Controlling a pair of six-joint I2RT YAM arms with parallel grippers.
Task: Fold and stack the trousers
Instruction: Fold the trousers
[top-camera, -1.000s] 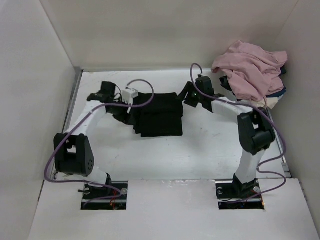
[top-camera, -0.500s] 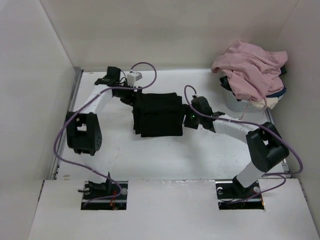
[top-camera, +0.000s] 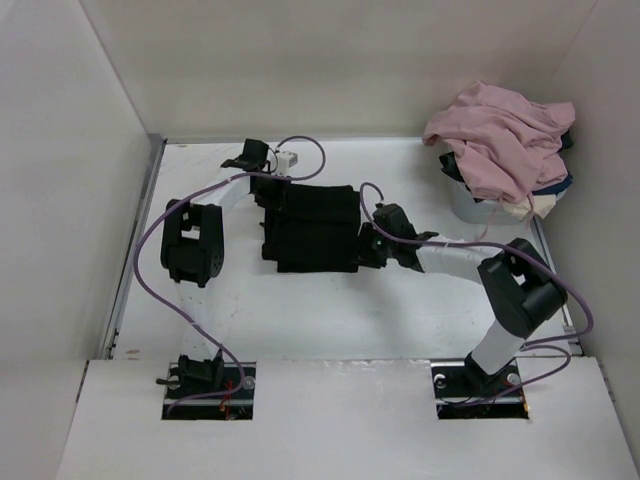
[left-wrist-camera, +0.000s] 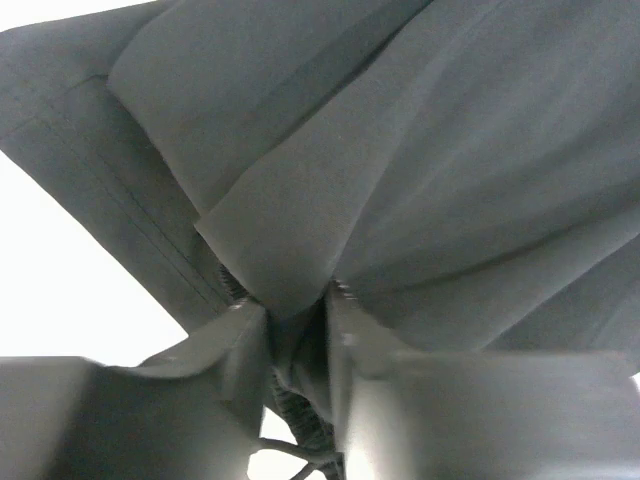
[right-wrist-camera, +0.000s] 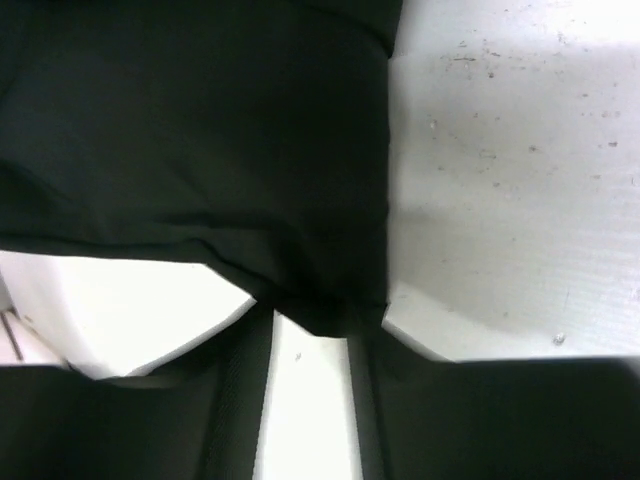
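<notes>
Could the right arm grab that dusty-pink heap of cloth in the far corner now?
Probably not yet: the right gripper is pinching the soft black trousers, so it must let go first.

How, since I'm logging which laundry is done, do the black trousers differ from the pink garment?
The trousers are black, the pink garment dusty pink. The trousers lie folded in a rough rectangle on the table; the pink garment is a crumpled heap at the far right corner. The left pincer pinches the trousers; no pincer touches the pink garment. Both are soft cloth.
</notes>
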